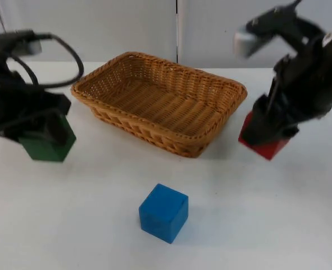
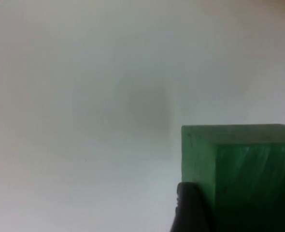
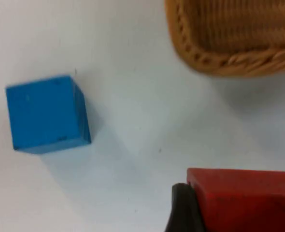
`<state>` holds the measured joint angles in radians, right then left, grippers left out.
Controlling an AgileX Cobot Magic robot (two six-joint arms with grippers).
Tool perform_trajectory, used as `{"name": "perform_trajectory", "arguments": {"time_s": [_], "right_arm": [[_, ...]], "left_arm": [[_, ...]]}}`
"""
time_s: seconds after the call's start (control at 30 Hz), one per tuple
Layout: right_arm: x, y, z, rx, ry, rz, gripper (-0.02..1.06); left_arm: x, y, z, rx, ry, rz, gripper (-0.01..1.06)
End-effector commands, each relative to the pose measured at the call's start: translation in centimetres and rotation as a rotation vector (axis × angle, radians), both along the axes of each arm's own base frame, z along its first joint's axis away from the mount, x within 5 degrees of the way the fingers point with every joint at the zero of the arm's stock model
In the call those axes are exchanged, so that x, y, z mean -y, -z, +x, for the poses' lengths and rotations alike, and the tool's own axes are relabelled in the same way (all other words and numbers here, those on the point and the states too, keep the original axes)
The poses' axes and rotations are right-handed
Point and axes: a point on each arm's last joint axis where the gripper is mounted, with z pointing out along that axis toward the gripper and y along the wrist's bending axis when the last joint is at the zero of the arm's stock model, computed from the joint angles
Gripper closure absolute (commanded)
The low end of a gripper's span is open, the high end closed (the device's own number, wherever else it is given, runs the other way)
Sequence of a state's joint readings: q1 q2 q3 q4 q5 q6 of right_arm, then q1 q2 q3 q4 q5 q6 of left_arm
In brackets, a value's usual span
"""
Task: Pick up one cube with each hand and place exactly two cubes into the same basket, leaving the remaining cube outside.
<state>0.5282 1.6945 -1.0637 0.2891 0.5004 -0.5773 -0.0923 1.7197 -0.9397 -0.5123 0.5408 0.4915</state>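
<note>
The left pincer (image 1: 42,132) is closed on the green cube (image 1: 48,145), out over the tabletop (image 1: 256,225) to the left of the wicker basket (image 1: 160,101). In the left wrist view a black fingertip (image 2: 191,208) presses against the side of the green cube (image 2: 239,174). The cube is lifted clear of the surface.

The right pincer (image 1: 267,129) grips the red cube (image 1: 264,147), just off the basket's right end. Its wrist view shows a fingertip (image 3: 183,208) against the red cube (image 3: 244,198), with the basket's rim (image 3: 229,60) near and the blue cube (image 3: 46,113) further off on the white surface.

The blue cube (image 1: 164,212) sits alone in front of the basket, apart from both arms — by the look of it, the one to leave out.

The coming move turns on one relation: the basket lies between the two pincers, inward from each, its long axis running roughly from one arm toward the other. The right arm is nearer the rim — the left has more ground to cover. The basket holds no cube yet.

No brand, label or writing can be read on anything.
</note>
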Motion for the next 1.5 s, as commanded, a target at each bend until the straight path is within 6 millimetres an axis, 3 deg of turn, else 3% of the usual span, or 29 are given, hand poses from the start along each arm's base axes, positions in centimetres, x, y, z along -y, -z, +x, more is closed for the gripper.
{"name": "perform_trajectory", "arguments": {"time_s": [0.0,0.27,1.03,1.4,1.47], "right_arm": [[0.3,-3.1,-0.9,0.069,-0.004,0.046,1.05],[0.7,-5.3,-1.6,0.133,0.002,0.085,1.05],[0.5,-5.5,-0.8,0.187,0.067,0.141,1.05],[-0.3,-3.2,1.1,0.176,0.141,0.164,1.05],[-1.0,-3.3,2.2,0.17,0.141,0.17,1.05]], "left_arm": [[0.2,-2.6,-0.7,0.06,0.013,-0.014,1.05],[0.1,-4.4,-1.2,0.12,0.027,0.0,1.05],[-0.1,-4.7,-0.1,0.22,-0.026,0.006,1.05],[0.3,-4.5,3.7,0.234,-0.005,0.005,1.05],[0.5,-4.4,4.8,0.241,-0.003,-0.001,1.05]]}}
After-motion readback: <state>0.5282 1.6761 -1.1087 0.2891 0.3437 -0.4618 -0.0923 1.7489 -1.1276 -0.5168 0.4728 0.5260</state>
